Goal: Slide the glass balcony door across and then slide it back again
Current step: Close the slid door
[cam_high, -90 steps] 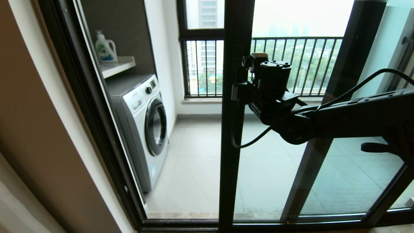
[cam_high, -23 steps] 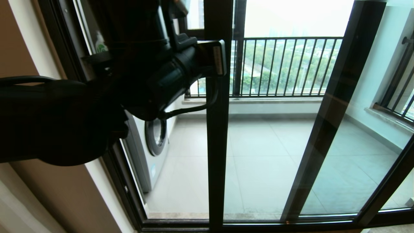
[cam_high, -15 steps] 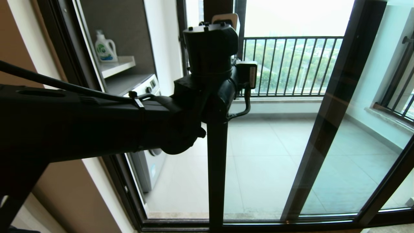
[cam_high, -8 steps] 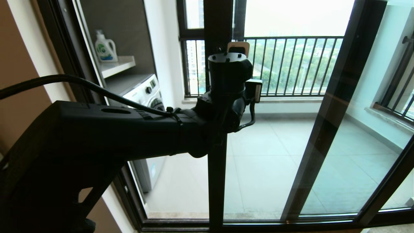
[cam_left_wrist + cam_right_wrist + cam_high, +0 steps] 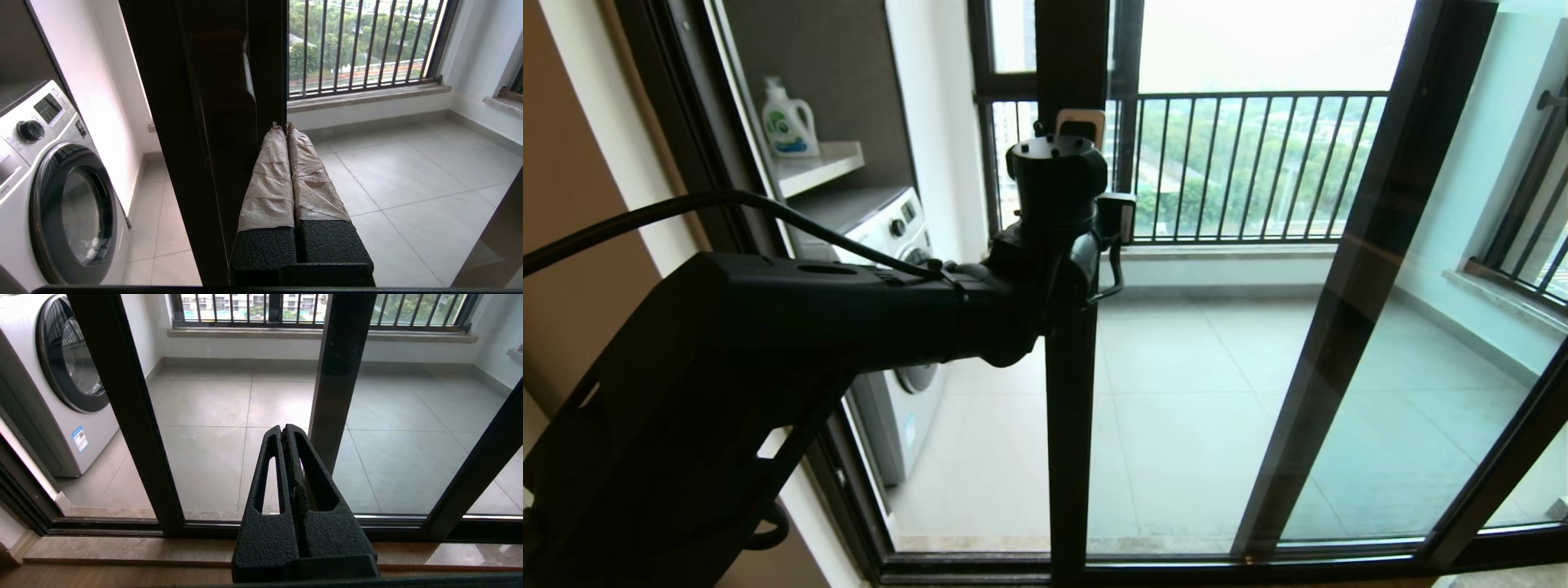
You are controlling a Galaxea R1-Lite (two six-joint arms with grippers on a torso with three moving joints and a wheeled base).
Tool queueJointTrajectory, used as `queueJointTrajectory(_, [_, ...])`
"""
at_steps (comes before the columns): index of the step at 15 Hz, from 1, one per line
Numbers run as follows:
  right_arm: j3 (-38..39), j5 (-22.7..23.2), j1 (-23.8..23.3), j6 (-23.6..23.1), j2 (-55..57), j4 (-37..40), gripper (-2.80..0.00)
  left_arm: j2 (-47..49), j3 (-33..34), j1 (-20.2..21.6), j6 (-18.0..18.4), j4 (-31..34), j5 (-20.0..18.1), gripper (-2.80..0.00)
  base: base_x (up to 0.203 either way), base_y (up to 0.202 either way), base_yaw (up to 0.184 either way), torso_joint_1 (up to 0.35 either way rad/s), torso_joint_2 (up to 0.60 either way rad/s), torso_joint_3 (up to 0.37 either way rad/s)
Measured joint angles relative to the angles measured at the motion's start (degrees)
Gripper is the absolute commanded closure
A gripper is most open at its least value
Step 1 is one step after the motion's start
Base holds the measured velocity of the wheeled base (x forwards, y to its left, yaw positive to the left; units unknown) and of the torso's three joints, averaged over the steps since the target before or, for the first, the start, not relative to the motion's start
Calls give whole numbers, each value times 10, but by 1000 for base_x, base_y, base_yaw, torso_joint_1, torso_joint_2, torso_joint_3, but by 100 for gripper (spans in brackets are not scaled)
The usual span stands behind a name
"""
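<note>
Head view: left arm reaches in from the lower left up to the door's upright [image 5: 1070,408], which stands a bit left of centre and runs top to bottom. The left gripper [image 5: 1080,124] sits up against that upright at railing height, mostly hidden behind the wrist housing; can't tell jaw state from here. Glass door [image 5: 1176,392] panel spreads right of the upright; left of it the gap is open onto the balcony. Second dark-framed panel [image 5: 1372,269] leans across further right. Washing machine [image 5: 890,327] stands at the left wall of the balcony, detergent bottle [image 5: 788,122] on the shelf [image 5: 821,167] above it. Railing [image 5: 1258,163] at the back. Right arm is out of this view.

Left wrist view: left gripper [image 5: 284,127] with paper-wrapped fingers [image 5: 269,183] pressed together, nothing between them, tips touching or just beside the dark door upright [image 5: 212,122]. Washing machine [image 5: 53,196] beyond, railing [image 5: 359,45] behind.

Right wrist view: right gripper [image 5: 285,430] held low and back from the door, jaws together and empty, pointing at the glass. Door upright [image 5: 122,412] and the second panel's upright [image 5: 339,375] in front, bottom track [image 5: 122,526] below, washing machine [image 5: 61,375] seen through the opening.
</note>
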Motion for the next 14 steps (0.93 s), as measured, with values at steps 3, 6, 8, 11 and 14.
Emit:
queueJointTrajectory(3, [0,0,0,0,0,0,0,2,0,16,0,0,0,0,0,0,0,0,0,0])
queueJointTrajectory(6, [0,0,0,0,0,0,0,2,2,23,0,-1,8,0,0,0,0,0,0,0])
queueJointTrajectory(8, [0,0,0,0,0,0,0,1,6,26,1,-1,20,0,0,0,0,0,0,0])
queueJointTrajectory(11, [0,0,0,0,0,0,0,-5,19,30,1,-1,36,0,0,0,0,0,0,0])
queueJointTrajectory(14, [0,0,0,0,0,0,0,-14,23,35,1,4,44,0,0,0,0,0,0,0])
